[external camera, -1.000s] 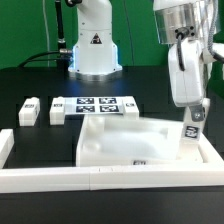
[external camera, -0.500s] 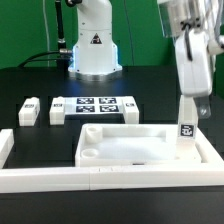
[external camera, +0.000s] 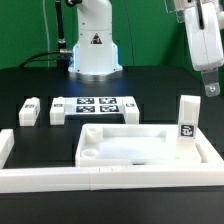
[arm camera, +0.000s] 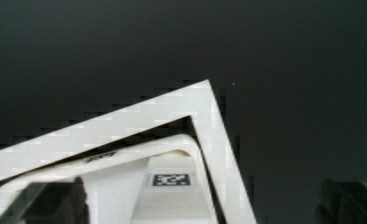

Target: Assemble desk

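Note:
The white rimmed tabletop (external camera: 130, 146) lies flat inside the white rails. One white leg (external camera: 187, 118) with a square tag stands upright at the tabletop's far end on the exterior view's right. My gripper (external camera: 210, 88) hangs well above that leg, apart from it, open and empty. In the wrist view the leg (arm camera: 162, 192) and its tag show far below, between my dark fingers (arm camera: 34, 205), with my gripper (arm camera: 194, 215) holding nothing. Two more white legs (external camera: 29, 111) (external camera: 58, 112) lie on the black table at the exterior view's left.
The marker board (external camera: 95, 106) lies behind the tabletop. Long white L-shaped rails (external camera: 110, 179) border the front and both sides; their corner shows in the wrist view (arm camera: 162, 112). The robot base (external camera: 95, 45) stands at the back.
My gripper has let go of the leg and risen up and to the exterior view's right. The leg stays upright. The tabletop, tilted one second ago, now lies flat.

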Controlling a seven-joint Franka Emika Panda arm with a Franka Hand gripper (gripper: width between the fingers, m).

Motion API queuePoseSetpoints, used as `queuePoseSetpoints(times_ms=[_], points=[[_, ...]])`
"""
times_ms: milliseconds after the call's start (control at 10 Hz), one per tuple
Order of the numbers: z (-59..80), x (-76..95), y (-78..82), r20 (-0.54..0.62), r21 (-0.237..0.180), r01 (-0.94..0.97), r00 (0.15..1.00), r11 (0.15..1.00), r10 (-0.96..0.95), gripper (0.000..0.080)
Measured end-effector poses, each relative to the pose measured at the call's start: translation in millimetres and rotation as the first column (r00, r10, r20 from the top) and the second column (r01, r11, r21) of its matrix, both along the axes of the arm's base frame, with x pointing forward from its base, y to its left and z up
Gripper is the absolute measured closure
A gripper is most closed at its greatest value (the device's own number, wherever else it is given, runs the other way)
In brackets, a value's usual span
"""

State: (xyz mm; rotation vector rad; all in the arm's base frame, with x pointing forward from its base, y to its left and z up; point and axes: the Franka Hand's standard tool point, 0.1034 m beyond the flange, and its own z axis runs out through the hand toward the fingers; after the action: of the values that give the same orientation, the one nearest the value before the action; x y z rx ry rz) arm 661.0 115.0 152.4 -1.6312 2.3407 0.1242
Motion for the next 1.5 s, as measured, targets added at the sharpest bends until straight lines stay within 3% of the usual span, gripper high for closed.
queuePoseSetpoints(times_ms=[300,400,700,1000,1200,1300,1500], points=[[-0.3,-0.5,0.3,0.010,-0.009,-0.046,0.999,0.999,0.046,0.0151],[3.3,-5.1,1.3,0.021,-0.017,-0.095,0.995,0.995,0.095,0.0151],[8.1,-43.8,11.9,0.040,-0.058,-0.312,0.948,0.948,0.314,0.0151],[8.5,-45.0,12.8,0.070,-0.106,-0.488,0.865,0.866,0.496,0.0151],[6.4,-45.4,13.3,0.087,-0.148,-0.606,0.779,0.781,0.621,0.0151],[-5.7,-51.4,14.9,0.097,-0.193,-0.672,0.712,0.715,0.695,0.0151],[-25.4,-80.4,3.8,0.077,-0.250,-0.824,0.506,0.508,0.859,0.0151]])
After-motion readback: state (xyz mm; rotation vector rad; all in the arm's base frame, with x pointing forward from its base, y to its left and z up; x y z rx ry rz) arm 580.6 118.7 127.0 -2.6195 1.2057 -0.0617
